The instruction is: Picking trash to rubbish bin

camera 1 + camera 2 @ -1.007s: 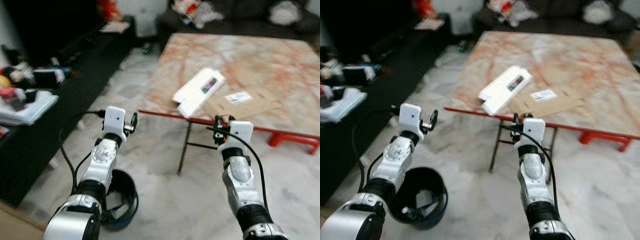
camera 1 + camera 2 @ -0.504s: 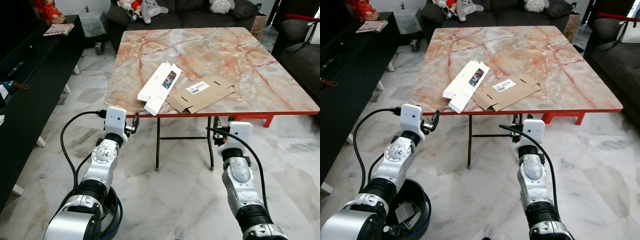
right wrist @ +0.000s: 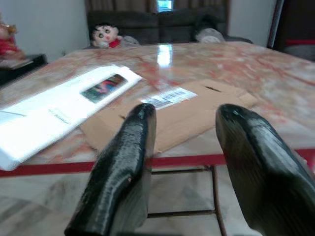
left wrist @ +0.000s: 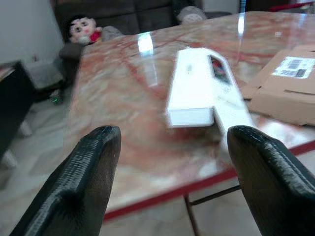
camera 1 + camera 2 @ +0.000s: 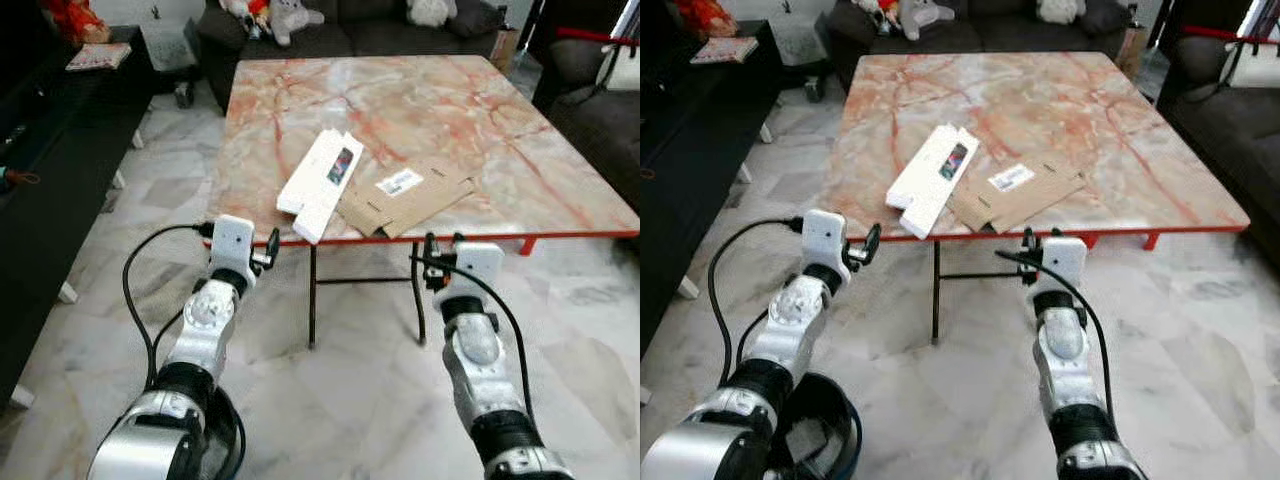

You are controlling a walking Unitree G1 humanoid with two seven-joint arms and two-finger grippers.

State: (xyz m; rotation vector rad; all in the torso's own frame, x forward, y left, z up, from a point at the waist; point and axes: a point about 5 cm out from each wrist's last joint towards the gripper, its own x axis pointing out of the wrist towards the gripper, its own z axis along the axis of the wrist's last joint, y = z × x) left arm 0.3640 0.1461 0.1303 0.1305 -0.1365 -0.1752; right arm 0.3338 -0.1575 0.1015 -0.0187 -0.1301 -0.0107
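A white carton box (image 5: 320, 183) and a flattened brown cardboard (image 5: 405, 196) with a shipping label lie near the front edge of the marble table (image 5: 420, 90). Both arms are held forward in front of that red-rimmed edge. My left gripper (image 5: 270, 245) is open with nothing between its fingers, and its wrist view looks over the edge at the white box (image 4: 202, 88). My right gripper (image 5: 441, 247) is open too, facing the cardboard (image 3: 182, 110). A dark round bin (image 5: 840, 425) sits on the floor by my left arm, partly hidden behind it.
A long black cabinet (image 5: 40, 150) runs along the left. A dark sofa with plush toys (image 5: 290, 12) stands behind the table, and another dark sofa (image 5: 600, 100) is at the right. Thin table legs (image 5: 312, 300) stand just ahead on the marble floor.
The camera has swung right to face the table squarely and then edged a little closer. Both arms keep the same forward pose with their fingers apart.
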